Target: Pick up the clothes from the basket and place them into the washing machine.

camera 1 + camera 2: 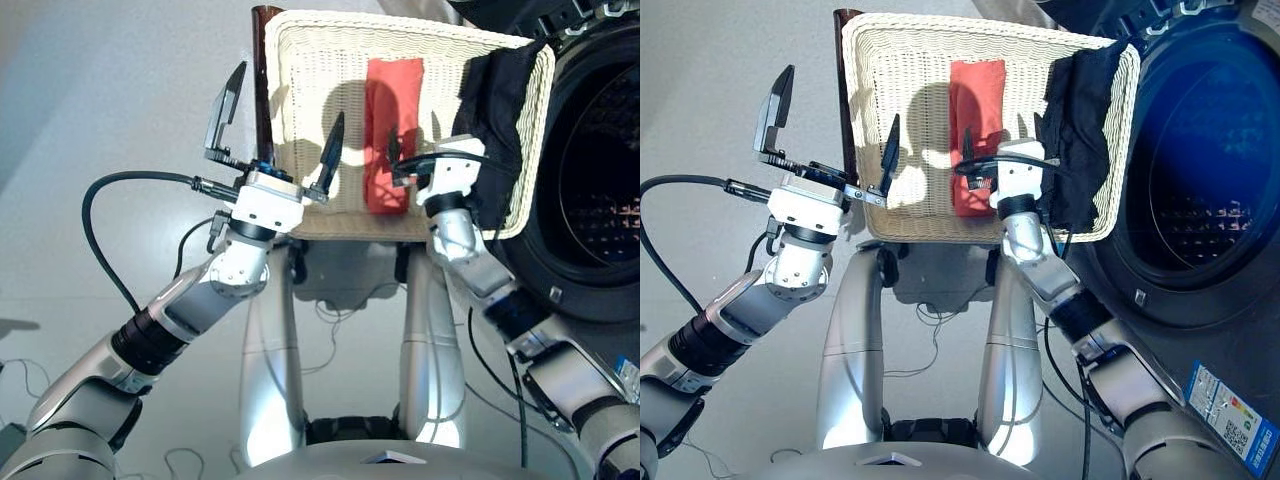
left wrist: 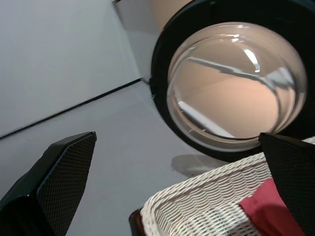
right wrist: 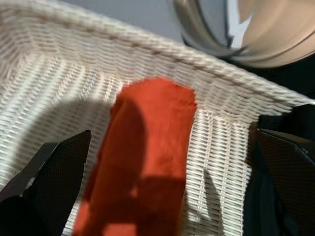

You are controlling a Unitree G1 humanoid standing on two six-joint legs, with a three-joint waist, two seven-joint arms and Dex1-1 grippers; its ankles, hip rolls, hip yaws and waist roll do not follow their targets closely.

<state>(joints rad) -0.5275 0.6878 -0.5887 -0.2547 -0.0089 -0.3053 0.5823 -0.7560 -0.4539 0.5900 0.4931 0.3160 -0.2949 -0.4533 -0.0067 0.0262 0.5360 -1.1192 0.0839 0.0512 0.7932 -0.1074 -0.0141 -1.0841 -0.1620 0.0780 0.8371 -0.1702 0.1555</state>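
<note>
- Clothes, item one: red-orange cloth [image 1: 391, 132], a folded strip lying lengthwise on the floor of the basket [image 1: 312, 70], near its middle. Jaws of the right gripper [image 1: 1001, 140] stand apart and empty just above the cloth's near end; whether they touch it cannot be told.
- Clothes, item two: dark navy garment [image 1: 502, 110], bunched in the basket's right-hand part and draped over the right rim, just beside the right gripper and on the side nearest the washing machine [image 1: 600, 160].
- Left gripper [image 1: 277, 125]: jaws wide apart and empty, one black finger over the basket's near left corner, the other out over the floor [image 1: 110, 90] to the left of the rim.
- Basket: cream-white wicker, rectangular, shallow with a raised rim, straight ahead of the robot; a dark brown upright piece [image 1: 264, 80] shows against its left edge.
- Washing machine: dark grey, to the right of the basket and just beside it; opening uncovered, perforated metal drum [image 1: 1188, 215] visible inside.
- Porthole door [image 2: 236, 78]: round glass in a dark ring, seen in the left wrist view beyond the basket's far rim.
- Floor: plain light grey, around basket and machine.
</note>
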